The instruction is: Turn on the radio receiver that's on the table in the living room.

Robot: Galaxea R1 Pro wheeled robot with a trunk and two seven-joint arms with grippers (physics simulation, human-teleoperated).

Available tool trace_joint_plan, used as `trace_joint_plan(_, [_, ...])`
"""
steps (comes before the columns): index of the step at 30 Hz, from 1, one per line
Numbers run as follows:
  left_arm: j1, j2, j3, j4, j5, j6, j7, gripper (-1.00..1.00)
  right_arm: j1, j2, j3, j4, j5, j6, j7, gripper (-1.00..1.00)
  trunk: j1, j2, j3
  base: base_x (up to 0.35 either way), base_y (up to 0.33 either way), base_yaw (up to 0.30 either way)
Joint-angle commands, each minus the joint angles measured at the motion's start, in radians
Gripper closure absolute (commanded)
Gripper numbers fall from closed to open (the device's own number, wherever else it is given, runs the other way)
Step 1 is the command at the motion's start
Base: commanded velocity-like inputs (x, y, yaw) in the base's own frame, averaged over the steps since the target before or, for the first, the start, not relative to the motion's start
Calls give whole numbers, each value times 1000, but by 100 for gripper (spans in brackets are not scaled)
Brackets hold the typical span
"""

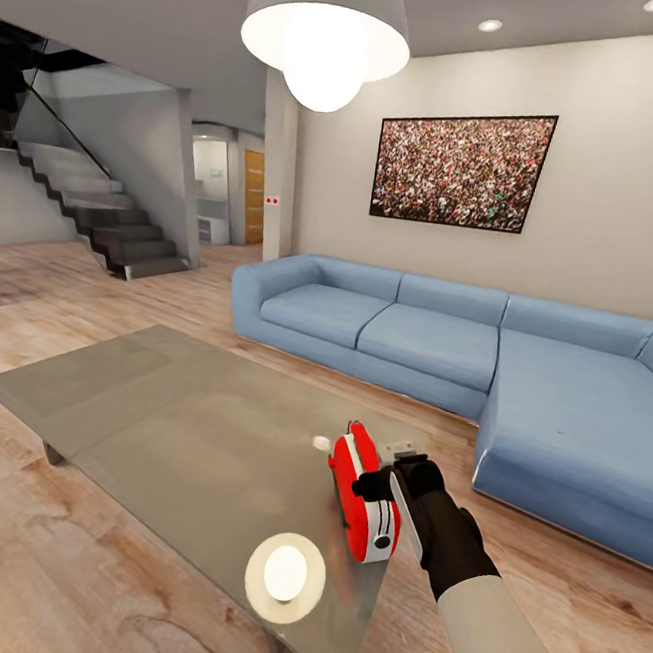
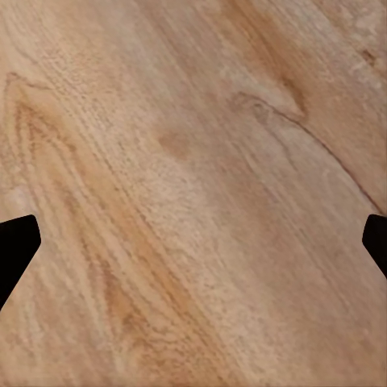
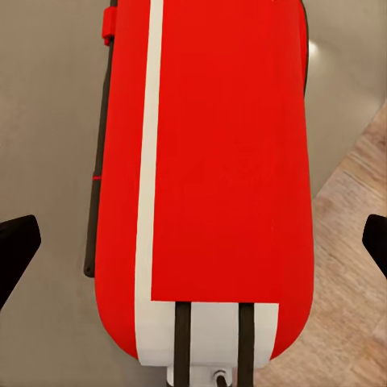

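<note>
The bright-red radio receiver (image 1: 354,467) stands on edge near the right front corner of the glossy grey-brown table (image 1: 186,422), its white-grey end panel with dark knobs turned toward me. My right gripper (image 1: 392,480) is right beside the radio on its right side, at its top. In the right wrist view the radio (image 3: 226,161) lies directly below the right gripper (image 3: 193,250), whose fingertips (image 3: 16,246) stand wide apart, open around nothing. My left gripper (image 2: 193,250) is open over bare wood floor.
A small white object (image 1: 321,444) lies on the table just left of the radio. The pendant lamp (image 1: 325,35) hangs above and mirrors in the tabletop. The blue L-shaped sofa (image 1: 446,339) runs behind and to the right. Stairs (image 1: 97,212) rise at the far left.
</note>
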Motion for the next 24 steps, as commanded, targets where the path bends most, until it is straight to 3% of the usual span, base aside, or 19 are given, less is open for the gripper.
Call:
trace_joint_plan(1, [0, 0, 0, 0, 0, 0, 0, -100, 0, 0, 0, 0, 0, 0, 0, -100, 0, 0, 0, 0, 0, 0])
trace_joint_plan(16, [0, 0, 0, 0, 0, 0, 0, -100, 0, -1, 0, 0, 0, -1, 0, -100, 0, 0, 0, 0, 0, 0])
trace_joint_plan(24, [0, 0, 0, 0, 0, 0, 0, -100, 0, -3, 0, 0, 0, -1, 0, -100, 11, -21, -9, 0, 0, 0])
